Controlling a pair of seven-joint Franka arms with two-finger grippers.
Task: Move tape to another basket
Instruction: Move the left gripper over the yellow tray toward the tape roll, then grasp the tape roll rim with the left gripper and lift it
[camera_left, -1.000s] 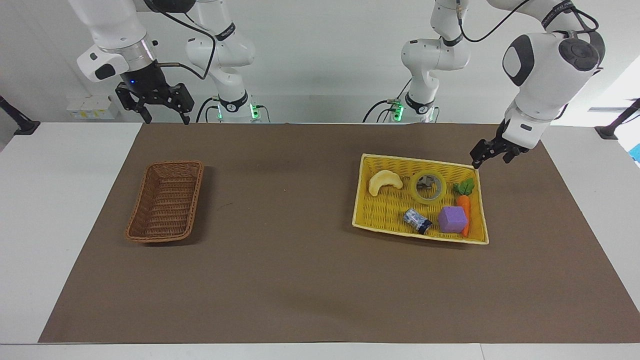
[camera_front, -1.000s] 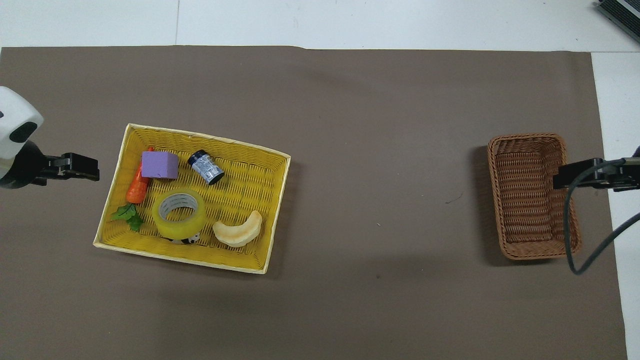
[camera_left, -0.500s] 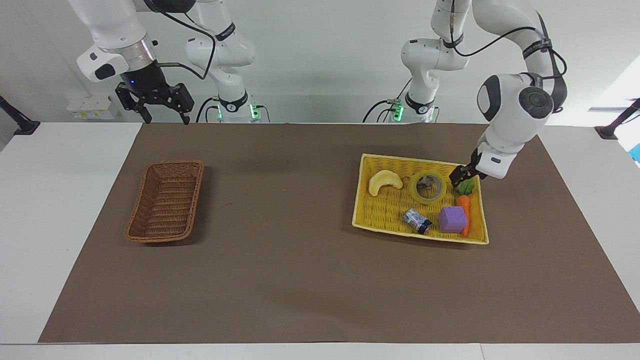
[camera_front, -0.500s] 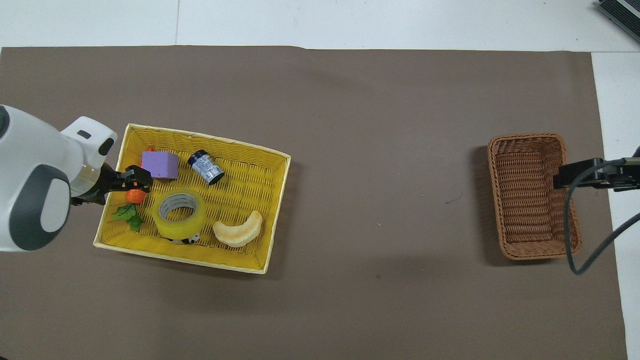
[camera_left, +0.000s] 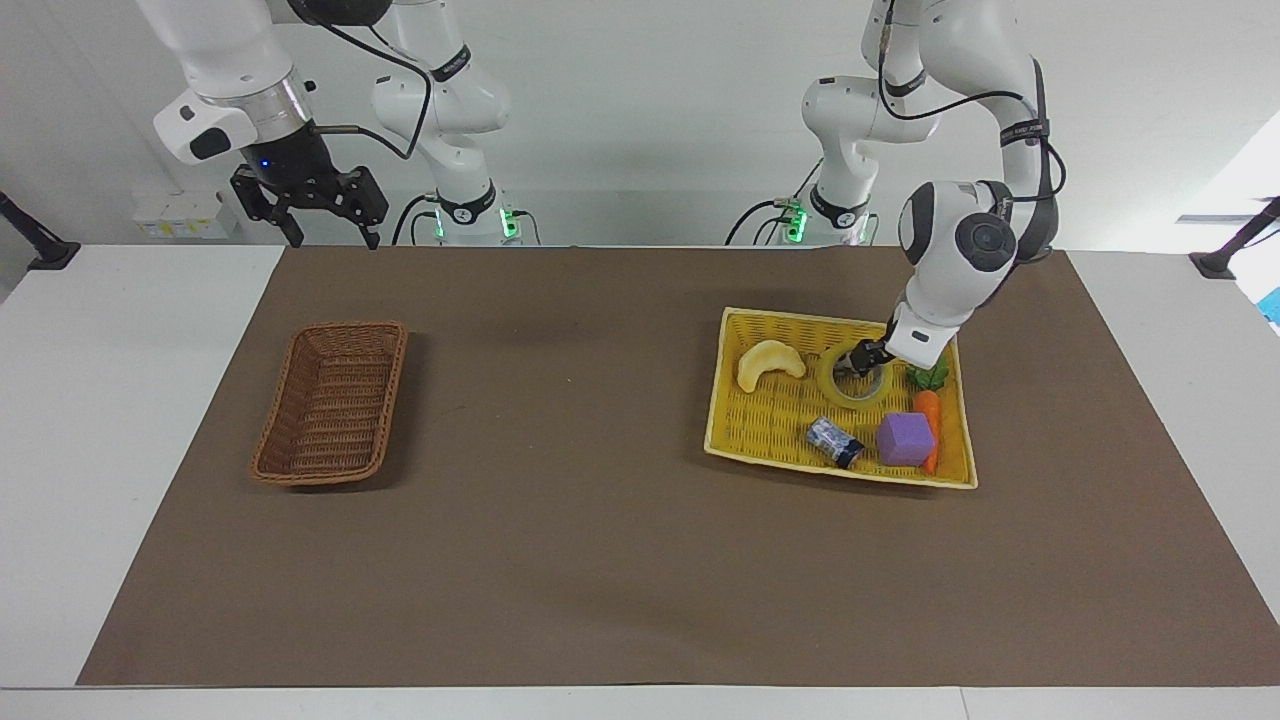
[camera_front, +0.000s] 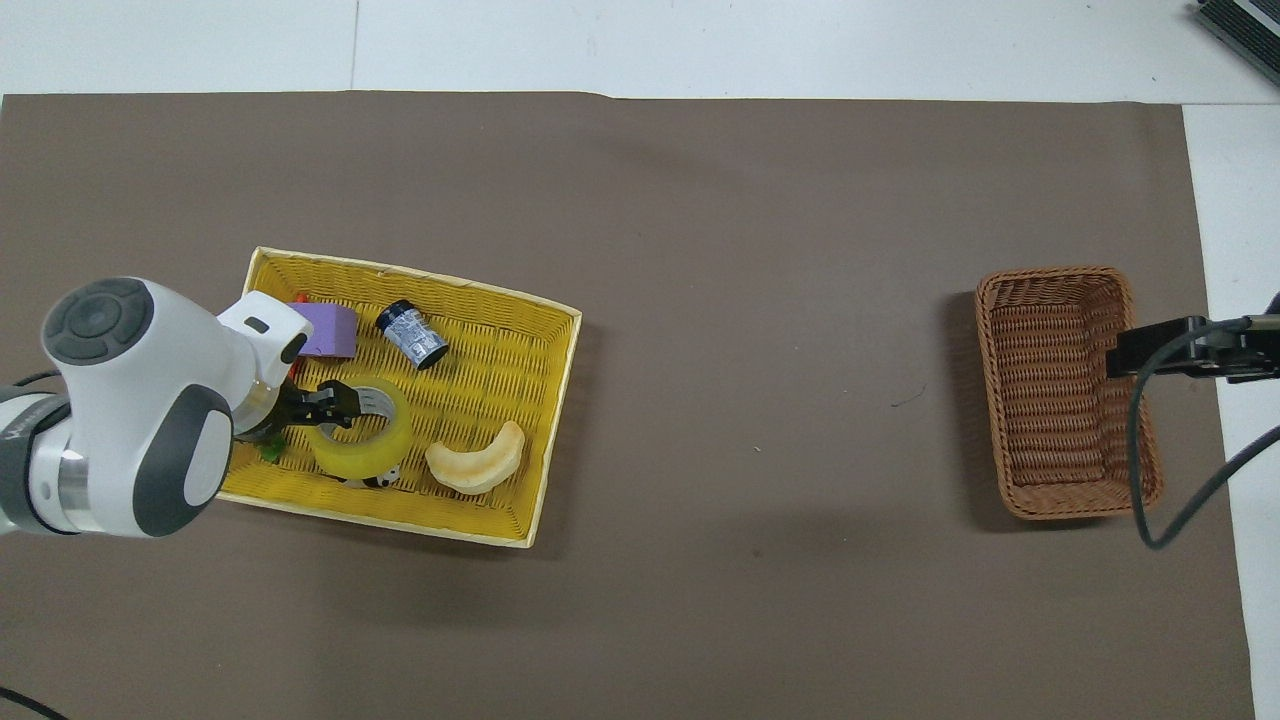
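Tape (camera_left: 853, 373) lying in yellow basket (camera_left: 760, 415), left gripper (camera_left: 866, 357) dipping at its rim, finger state unclear; overhead showing tips (camera_front: 335, 401) over the ring. Right gripper (camera_left: 318, 205) waiting, splayed wide.

The left arm's white wrist hides most of the orange toy carrot (camera_front: 299, 298) and part of the purple foam block (camera_front: 330, 330) overhead. The left gripper (camera_left: 864, 357) covers part of the translucent yellow tape roll (camera_left: 852, 385); contact is indiscernible. The right gripper (camera_front: 1165, 348) is cropped overhead.
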